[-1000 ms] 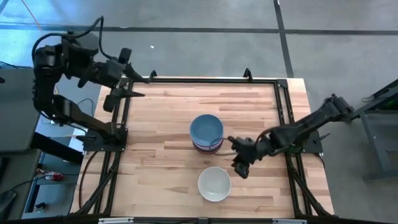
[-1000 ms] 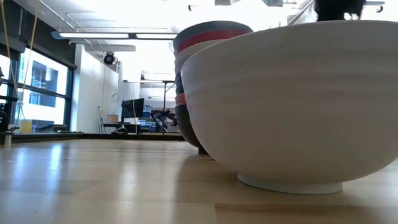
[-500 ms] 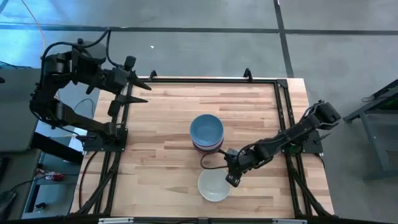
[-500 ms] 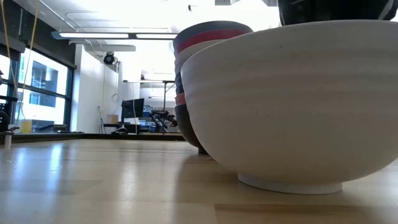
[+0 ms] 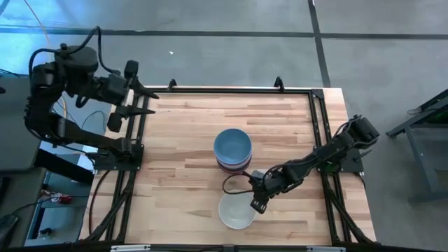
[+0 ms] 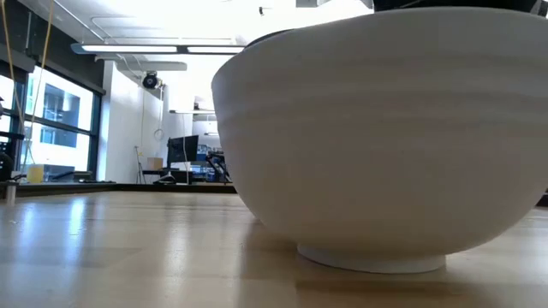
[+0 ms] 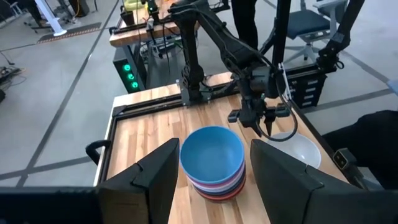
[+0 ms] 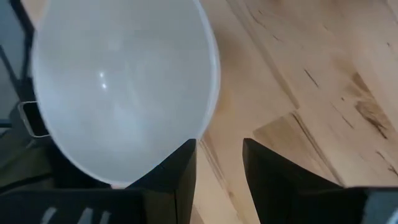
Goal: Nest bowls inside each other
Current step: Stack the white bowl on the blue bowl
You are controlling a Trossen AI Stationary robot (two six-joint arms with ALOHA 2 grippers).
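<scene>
A stack of nested bowls (image 5: 232,150) with a light blue bowl on top (image 7: 211,152) stands mid-table. Nearer the table's near edge, a single white bowl (image 5: 235,212) rests on its foot (image 6: 370,255); in the low view it hides the stack. My right gripper (image 5: 255,204) is low at the white bowl's right far rim, open, fingers slanting down. My left gripper (image 5: 145,103) hangs open, high over the table's far left corner, with nothing between its fingers (image 7: 214,180). My right gripper meets the white bowl's rim (image 8: 200,134) on the bowl's right far side with one finger (image 8: 177,168). The other finger (image 8: 267,171) stands outside the bowl, over bare wood. It comes slanting down from the table's right. The bowl stands upright on the table.
A black rail frame (image 5: 318,126) runs around the wooden tabletop (image 5: 182,175). Bare wood lies left of both the stack and the white bowl. Beyond the table, the left wrist view shows another bench (image 7: 149,25) and chairs.
My right gripper has come down and toward the table's left and near edge onto the white bowl's rim. The bowl has slid a little toward the near edge and the left, staying upright. My left gripper has drawn back slightly toward the left edge.
</scene>
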